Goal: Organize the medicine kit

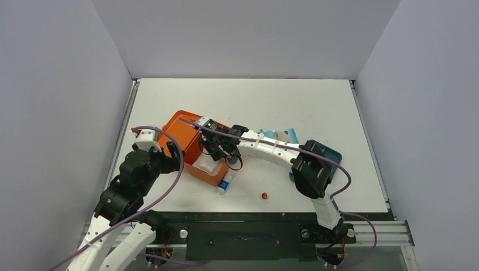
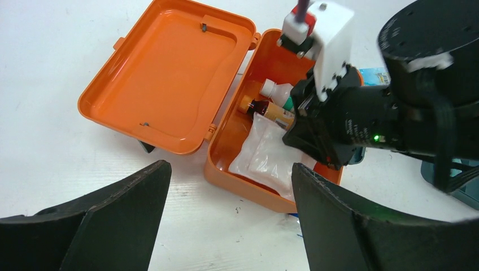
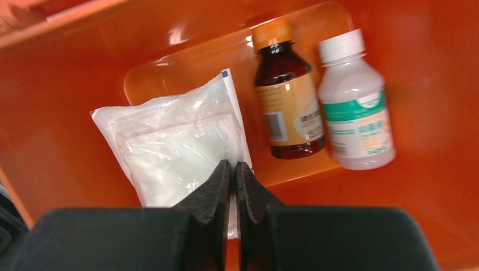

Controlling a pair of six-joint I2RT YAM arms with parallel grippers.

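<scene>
The orange medicine kit [image 1: 179, 131] lies open on the table, lid flat to the left [image 2: 164, 79], base to the right [image 2: 248, 187]. Inside the base [image 3: 429, 68] lie a white plastic pouch [image 3: 175, 147], a brown bottle [image 3: 288, 107] and a white bottle with a green label [image 3: 356, 121]. My right gripper [image 3: 233, 166] reaches down into the base and is shut on the pouch's far edge. It also shows in the top view [image 1: 217, 149]. My left gripper [image 2: 231, 220] is open and empty, above the table just in front of the kit [image 1: 174, 161].
A small blue and white box [image 1: 225, 185] lies by the kit's near corner. A small brown round object [image 1: 264, 196] lies on the table. A teal tray [image 1: 334, 156] sits under the right arm, and a blue and white packet [image 1: 282, 134] lies behind it.
</scene>
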